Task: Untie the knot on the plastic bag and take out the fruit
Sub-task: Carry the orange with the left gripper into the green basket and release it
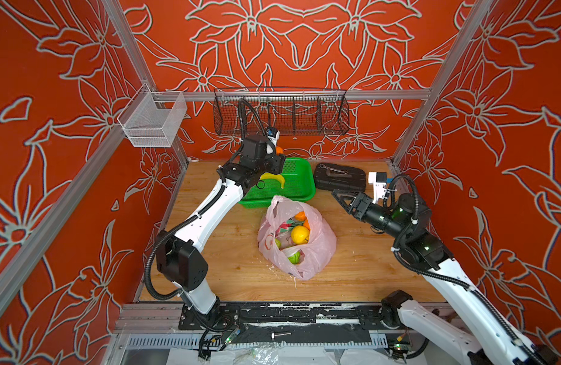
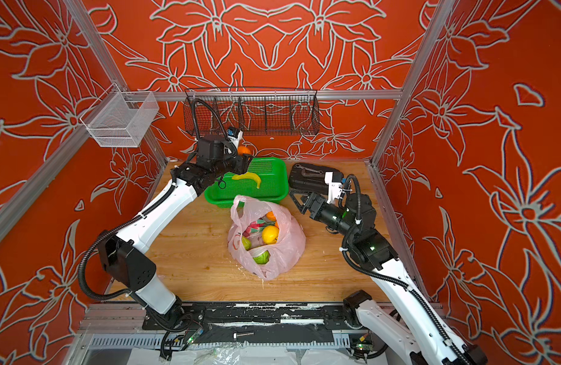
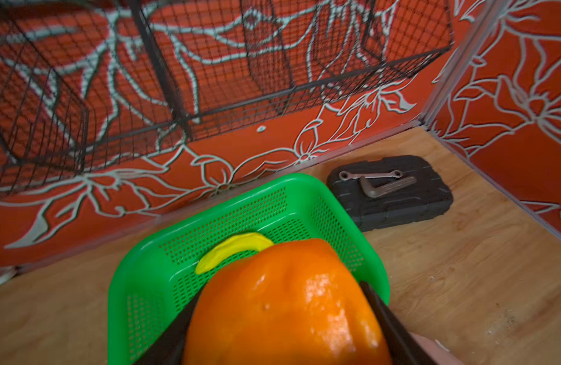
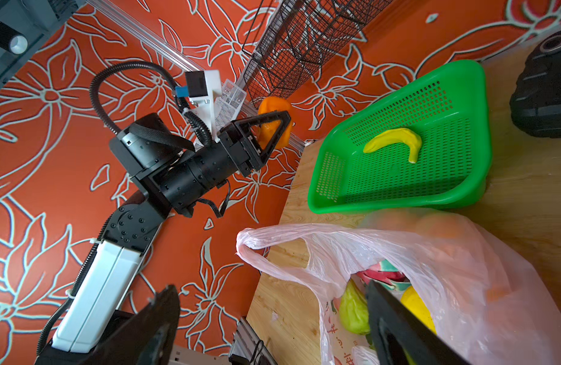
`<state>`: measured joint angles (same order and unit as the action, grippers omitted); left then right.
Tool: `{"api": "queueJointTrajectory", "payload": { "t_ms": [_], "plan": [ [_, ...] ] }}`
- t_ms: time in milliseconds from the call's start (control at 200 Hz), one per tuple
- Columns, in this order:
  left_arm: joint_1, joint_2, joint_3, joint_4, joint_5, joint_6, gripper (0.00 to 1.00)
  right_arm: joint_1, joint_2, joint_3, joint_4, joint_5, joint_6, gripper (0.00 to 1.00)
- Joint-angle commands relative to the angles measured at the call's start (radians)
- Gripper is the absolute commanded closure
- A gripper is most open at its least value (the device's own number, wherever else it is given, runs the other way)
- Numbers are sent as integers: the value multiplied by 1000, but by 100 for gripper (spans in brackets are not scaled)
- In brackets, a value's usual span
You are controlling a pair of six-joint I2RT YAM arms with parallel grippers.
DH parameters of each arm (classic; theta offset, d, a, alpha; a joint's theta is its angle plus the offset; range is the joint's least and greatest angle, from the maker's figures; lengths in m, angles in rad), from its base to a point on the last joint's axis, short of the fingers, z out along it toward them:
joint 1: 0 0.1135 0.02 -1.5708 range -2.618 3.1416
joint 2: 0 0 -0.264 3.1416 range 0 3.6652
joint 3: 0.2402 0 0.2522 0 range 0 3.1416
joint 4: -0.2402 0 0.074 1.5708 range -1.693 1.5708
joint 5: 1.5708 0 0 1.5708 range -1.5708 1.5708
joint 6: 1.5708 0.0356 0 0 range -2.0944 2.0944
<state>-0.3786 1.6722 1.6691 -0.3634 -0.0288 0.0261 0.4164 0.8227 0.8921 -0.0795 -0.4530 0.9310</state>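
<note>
And there, pinching an orange [image 1: 279, 149] in the left gripper [image 1: 278, 155] above the far left corner of the green basket [image 1: 304, 189]. Inside the basket, a yellow banana [image 1: 274, 179]. Just in front of the basket, the plastic bag [image 1: 321, 245], mouth gaping, fruit [image 1: 300, 234] showing inside. Off to the basket's right, the right gripper [image 1: 336, 194], pointing in towards it, clear of the bag. Also right of the basket, a black case [image 1: 339, 177].
</note>
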Motion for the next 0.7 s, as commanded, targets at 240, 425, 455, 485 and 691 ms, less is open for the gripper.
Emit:
{"api": "queueJointTrajectory", "payload": {
  "t_ms": [240, 425, 455, 485, 691],
  "plan": [
    [81, 115, -79, -49, -51, -26, 58, 2, -11, -15, -28, 16, -1, 7],
    [110, 224, -86, -69, -60, -26, 59, 2, -24, -19, -42, 23, -2, 7],
    [114, 241, -83, -78, -55, -26, 59, 2, -26, -19, -48, 26, -3, 7],
    [118, 259, -78, -89, -51, -25, 59, 2, -28, -19, -52, 29, -6, 7],
    [142, 375, -30, -162, -41, -3, 59, 2, -42, -30, -60, 47, -5, 7]
  ]
}}
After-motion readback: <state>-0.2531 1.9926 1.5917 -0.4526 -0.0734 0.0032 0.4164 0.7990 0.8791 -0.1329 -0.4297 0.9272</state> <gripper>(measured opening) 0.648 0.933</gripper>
